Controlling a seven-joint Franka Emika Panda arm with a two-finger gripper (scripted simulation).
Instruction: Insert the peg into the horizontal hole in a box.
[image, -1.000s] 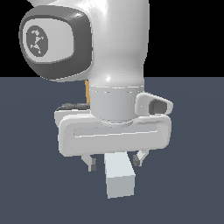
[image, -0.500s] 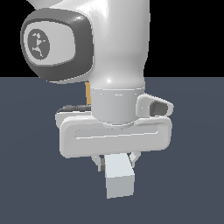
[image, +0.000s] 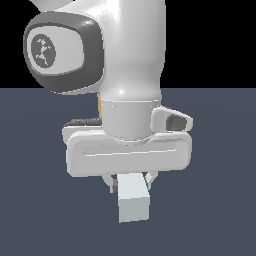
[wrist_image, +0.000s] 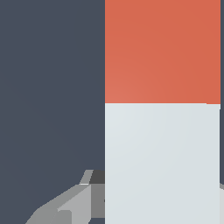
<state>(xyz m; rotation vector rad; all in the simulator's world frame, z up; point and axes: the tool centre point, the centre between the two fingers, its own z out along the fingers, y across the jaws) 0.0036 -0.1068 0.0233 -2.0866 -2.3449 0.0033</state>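
The peg (image: 134, 200) lies on the dark floor under my hand, its pale grey-white end pointing at the exterior camera. In the wrist view the peg (wrist_image: 162, 157) fills much of the picture, pale near the hand, with its orange-red end (wrist_image: 162, 50) beyond. My gripper (image: 132, 182) straddles the peg, and its fingers (image: 114, 183) press against the peg's two sides, shut on it. One finger (wrist_image: 65, 205) shows beside the peg in the wrist view. A thin tan strip of the box (image: 100, 107) shows behind the arm. The hole is hidden.
The white arm and hand (image: 130, 150) block most of the exterior view. Dark blue-grey floor (image: 40, 215) lies all around, with black background above it.
The fingers have come in from wide apart to rest against the peg's sides. The hand and peg sit very slightly higher than before.
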